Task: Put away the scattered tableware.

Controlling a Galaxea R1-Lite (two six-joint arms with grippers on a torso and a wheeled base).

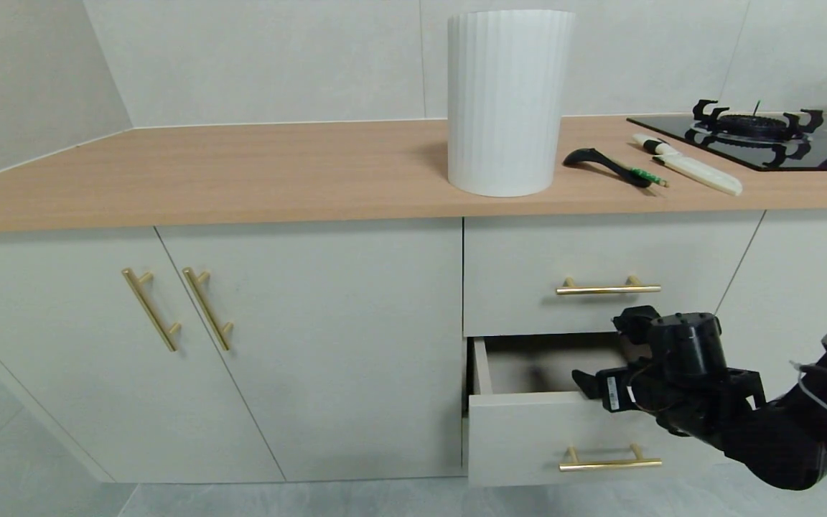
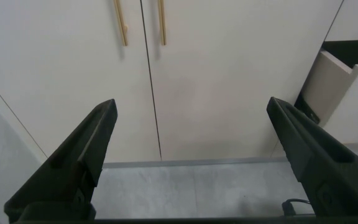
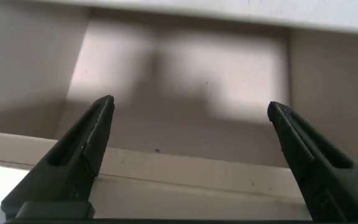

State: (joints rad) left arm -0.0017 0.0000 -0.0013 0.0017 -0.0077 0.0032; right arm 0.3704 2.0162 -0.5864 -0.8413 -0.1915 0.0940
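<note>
Black ladle [image 1: 604, 164] and white knife [image 1: 690, 166] lie side by side on the wooden countertop [image 1: 241, 172] beside a white ribbed container [image 1: 503, 100], while the right gripper [image 1: 596, 348] hangs, fingers apart, at the pulled-out lower drawer [image 1: 528, 431] and the left gripper [image 2: 191, 109], likewise spread, faces the cabinet doors [image 2: 229, 74].

Head view overlooks counter [image 1: 241, 172]; right wrist peers closely into drawer [image 3: 185, 93].
</note>
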